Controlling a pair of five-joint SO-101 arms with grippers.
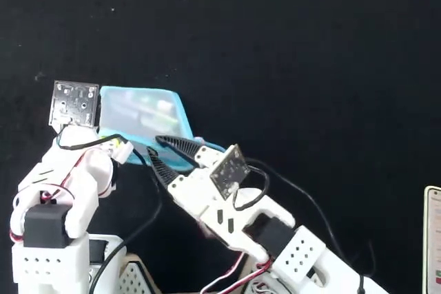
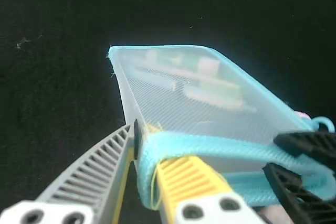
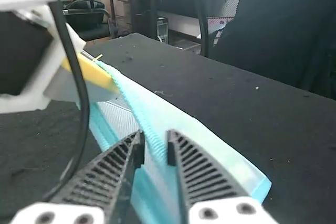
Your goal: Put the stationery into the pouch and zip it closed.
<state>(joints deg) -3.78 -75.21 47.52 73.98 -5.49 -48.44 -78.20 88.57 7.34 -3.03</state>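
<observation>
A translucent pouch [image 1: 145, 113] with a teal trim is held up over the black table, with pale green and white stationery [image 2: 210, 85] showing through its mesh side. My left gripper [image 2: 144, 145] is shut on the corner of the teal zipper edge, which sits between its grey and yellow fingers, at the pouch's near left end [image 1: 122, 148]. My right gripper [image 3: 154, 148], with black fingers, is closing on the same zipper edge [image 3: 137, 108] further along [image 1: 153, 145]. A teal zip pull loop [image 2: 321, 124] sits just past the black fingers [image 2: 302, 142].
The black cloth [image 1: 310, 67] covers the table, with open room behind and to the right of the pouch. A white object [image 1: 433, 239] lies at the right edge. Cables [image 1: 303, 197] trail from the right arm. A chair [image 3: 262, 19] stands beyond the table.
</observation>
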